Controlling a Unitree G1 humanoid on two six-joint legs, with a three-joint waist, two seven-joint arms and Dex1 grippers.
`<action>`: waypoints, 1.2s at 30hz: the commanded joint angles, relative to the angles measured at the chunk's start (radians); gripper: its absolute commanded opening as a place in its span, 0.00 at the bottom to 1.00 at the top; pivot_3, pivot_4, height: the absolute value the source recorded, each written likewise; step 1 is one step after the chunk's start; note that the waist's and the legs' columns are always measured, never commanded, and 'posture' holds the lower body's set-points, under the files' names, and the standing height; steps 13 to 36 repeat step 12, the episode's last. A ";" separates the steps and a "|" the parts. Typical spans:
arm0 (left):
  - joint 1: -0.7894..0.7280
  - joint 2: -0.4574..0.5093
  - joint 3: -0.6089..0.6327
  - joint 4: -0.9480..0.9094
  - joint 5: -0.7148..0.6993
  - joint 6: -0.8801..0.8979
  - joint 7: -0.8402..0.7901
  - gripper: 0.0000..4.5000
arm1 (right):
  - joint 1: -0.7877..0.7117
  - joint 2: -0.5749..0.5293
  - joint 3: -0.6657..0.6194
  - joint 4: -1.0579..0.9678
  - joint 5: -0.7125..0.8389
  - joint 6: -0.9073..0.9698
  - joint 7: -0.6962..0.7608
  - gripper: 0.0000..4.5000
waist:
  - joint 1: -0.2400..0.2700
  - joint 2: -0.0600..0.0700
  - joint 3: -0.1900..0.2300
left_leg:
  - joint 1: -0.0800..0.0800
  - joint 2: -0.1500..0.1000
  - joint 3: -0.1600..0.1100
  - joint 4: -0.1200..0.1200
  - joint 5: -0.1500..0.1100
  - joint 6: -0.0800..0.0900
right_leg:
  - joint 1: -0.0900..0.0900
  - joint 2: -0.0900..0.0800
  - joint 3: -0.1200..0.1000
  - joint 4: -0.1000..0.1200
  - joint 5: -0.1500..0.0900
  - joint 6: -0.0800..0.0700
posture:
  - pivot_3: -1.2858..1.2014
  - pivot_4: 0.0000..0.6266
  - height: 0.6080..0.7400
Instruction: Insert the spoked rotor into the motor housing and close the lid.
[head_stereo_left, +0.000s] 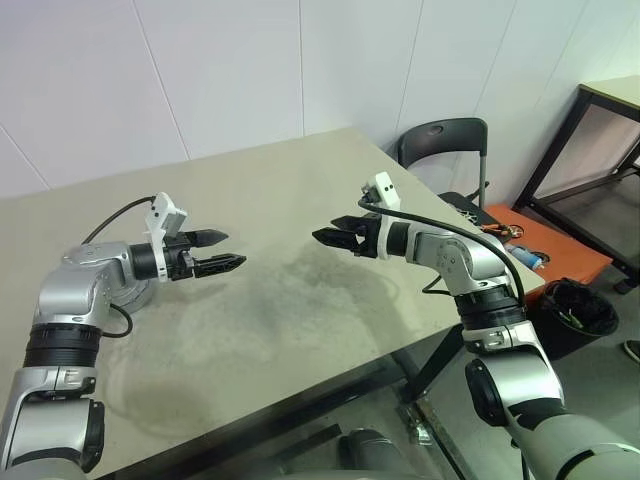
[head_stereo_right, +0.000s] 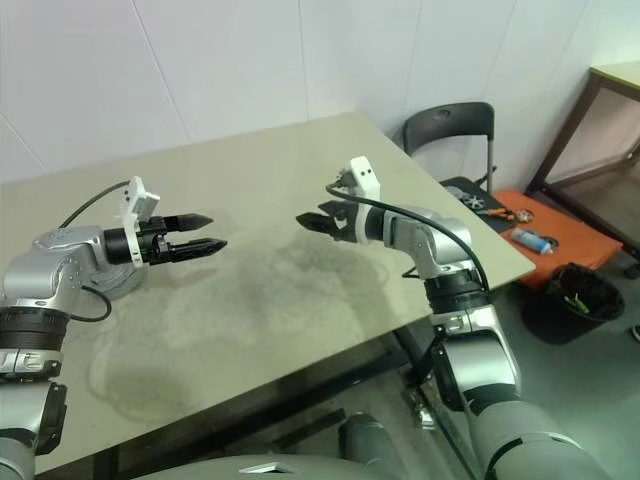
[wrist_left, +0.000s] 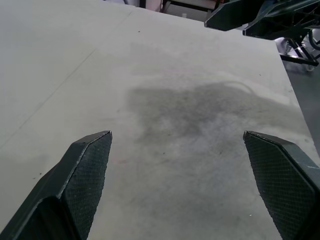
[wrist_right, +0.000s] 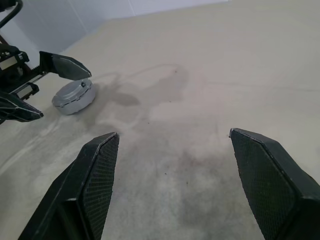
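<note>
Two black two-fingered end effectors, left (head_stereo_left: 228, 251) and right (head_stereo_left: 328, 233), spread wide, empty, facing above beige worktop (head_stereo_left: 290, 190); round silver closed motor housing (wrist_right: 74, 96) resting beside left one.

A beige table (head_stereo_left: 300, 200) with a scuffed, darker-stained patch near its middle carries a round silver closed motor housing (wrist_right: 74, 97) near its left side, partly hidden behind an arm in the head views; the arm's own black cable loops beside it
</note>
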 joint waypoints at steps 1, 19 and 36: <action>0.008 0.015 0.046 -0.010 -0.010 -0.019 0.013 0.99 | -0.036 0.013 -0.013 -0.004 -0.001 -0.019 -0.002 0.83 | 0.000 0.000 0.000 | 0.000 0.000 0.000 0.000 0.000 0.000 | 0.000 0.000 0.000 0.000 0.000 0.000 | 0.52 0.00 1.00; 0.045 0.001 0.074 0.047 -0.006 -0.066 0.020 0.99 | -0.027 0.021 -0.009 0.000 -0.011 -0.018 0.001 0.83 | 0.022 0.000 0.000 | 0.000 0.000 0.000 0.000 0.000 0.000 | 0.000 0.000 0.000 0.000 0.000 0.000 | 0.52 0.00 1.00; 0.045 0.001 0.074 0.047 -0.006 -0.066 0.020 0.99 | -0.027 0.021 -0.009 0.000 -0.011 -0.018 0.001 0.83 | 0.022 0.000 0.000 | 0.000 0.000 0.000 0.000 0.000 0.000 | 0.000 0.000 0.000 0.000 0.000 0.000 | 0.52 0.00 1.00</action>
